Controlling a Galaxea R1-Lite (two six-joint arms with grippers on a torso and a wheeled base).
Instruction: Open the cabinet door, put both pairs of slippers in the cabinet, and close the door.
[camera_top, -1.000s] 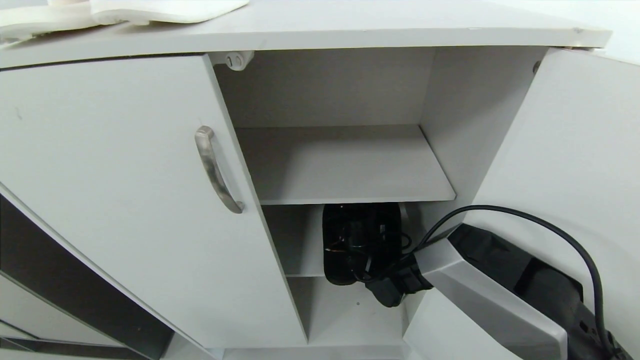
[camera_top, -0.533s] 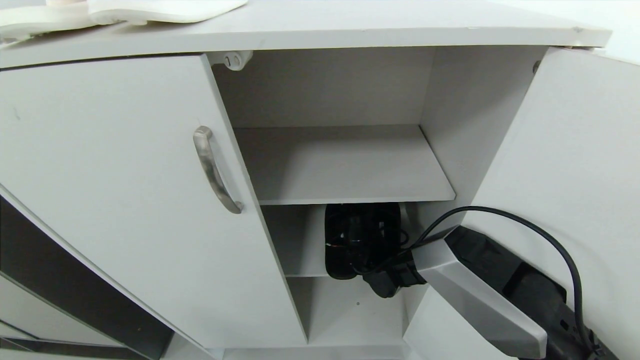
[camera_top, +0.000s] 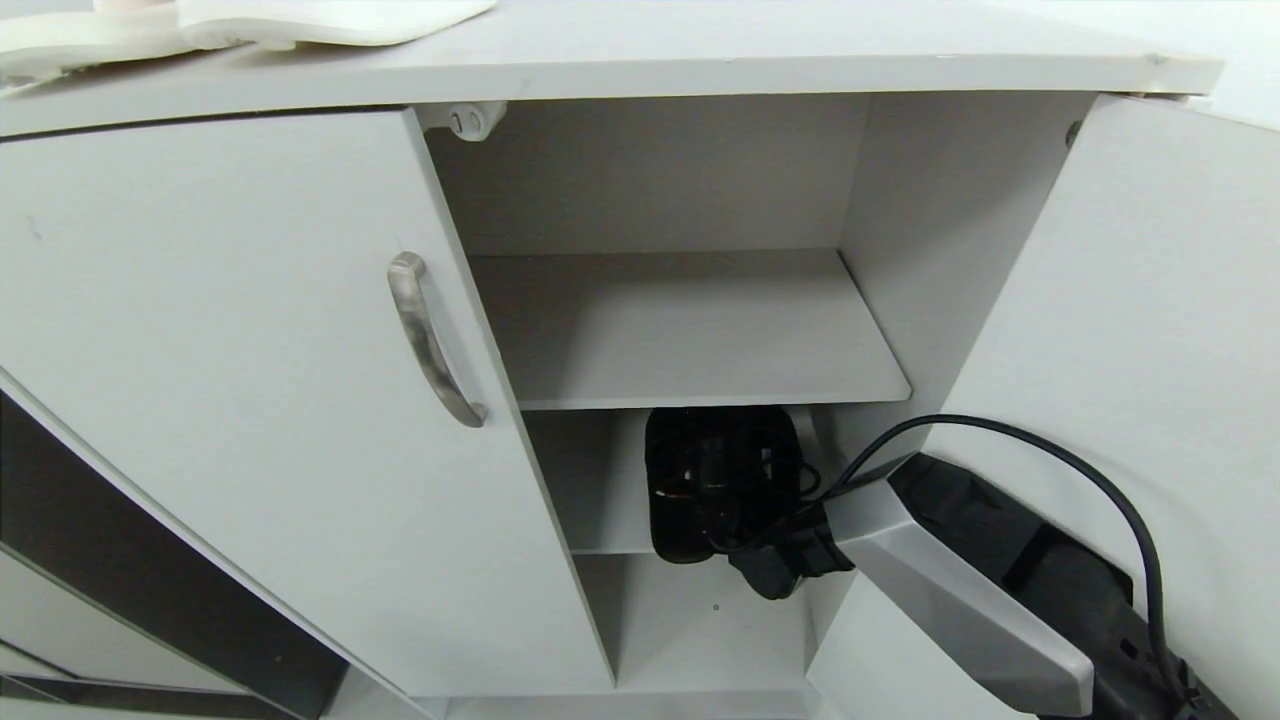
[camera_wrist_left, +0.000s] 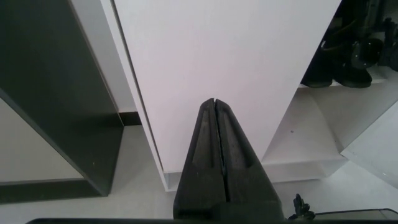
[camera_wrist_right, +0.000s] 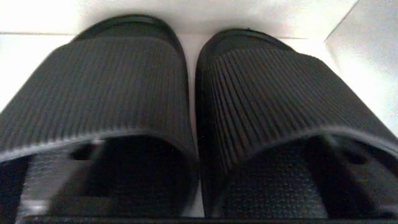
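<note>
A pair of black ribbed slippers (camera_wrist_right: 193, 106) lies side by side in the cabinet's middle compartment, under the upper shelf (camera_top: 690, 330). In the head view they form a dark mass (camera_top: 675, 520) together with my right gripper (camera_top: 725, 470), which sits deep in that compartment right against them. Its grip is hidden. The right cabinet door (camera_top: 1130, 300) stands open and the left door (camera_top: 230, 380) is closed. My left gripper (camera_wrist_left: 214, 109) is shut and empty, low in front of the closed left door. The black slippers (camera_wrist_left: 323, 74) also appear off to its side.
Pale soft items (camera_top: 330, 20), seemingly the other slippers, lie on the cabinet top at the back left. The left door carries a metal handle (camera_top: 430, 340). The upper shelf and the bottom compartment (camera_top: 700, 620) are bare. A dark panel (camera_wrist_left: 56, 93) stands beside the cabinet.
My right gripper opened wide in the middle compartment with the dark mass, while the arm stayed almost still. Doors and left gripper are unchanged.
</note>
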